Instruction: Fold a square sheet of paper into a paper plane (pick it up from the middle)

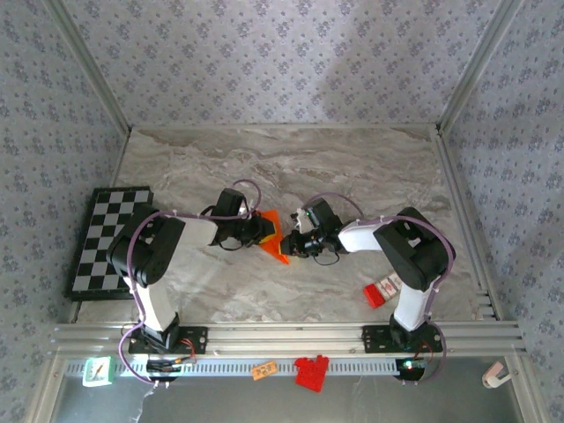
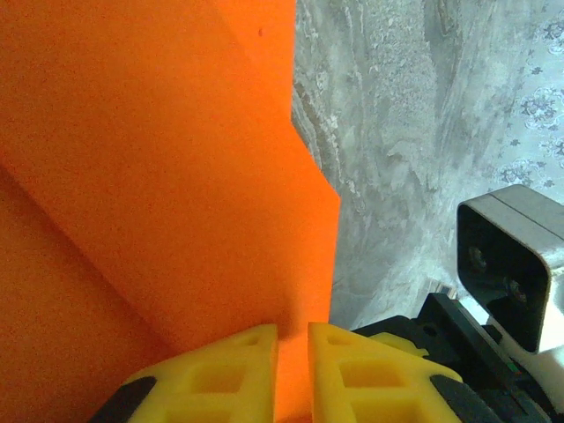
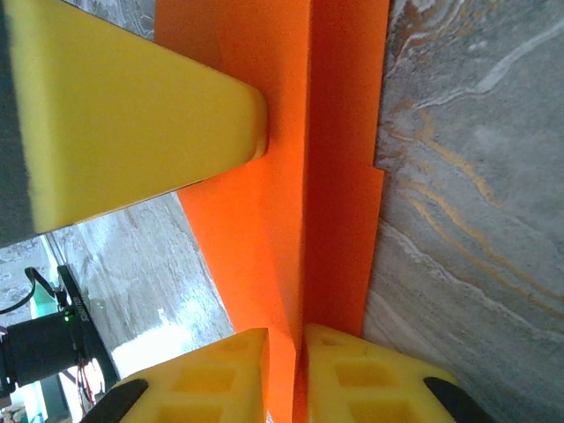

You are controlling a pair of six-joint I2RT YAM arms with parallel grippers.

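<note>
From above, the arms meet mid-table, where the left gripper point(image 1: 263, 232) and right gripper point(image 1: 291, 244) close in from either side on the folded orange paper point(image 1: 277, 248), well right of the checkerboard point(image 1: 106, 240). In the left wrist view, the yellow fingers point(image 2: 220, 374) press against the paper's face, and the creased sheet spreads up and left above the marble table point(image 2: 397, 132). In the right wrist view, that gripper's fingers point(image 3: 352, 379) clamp a folded edge, and a left finger point(image 3: 132, 115) presses against the paper's face.
</note>
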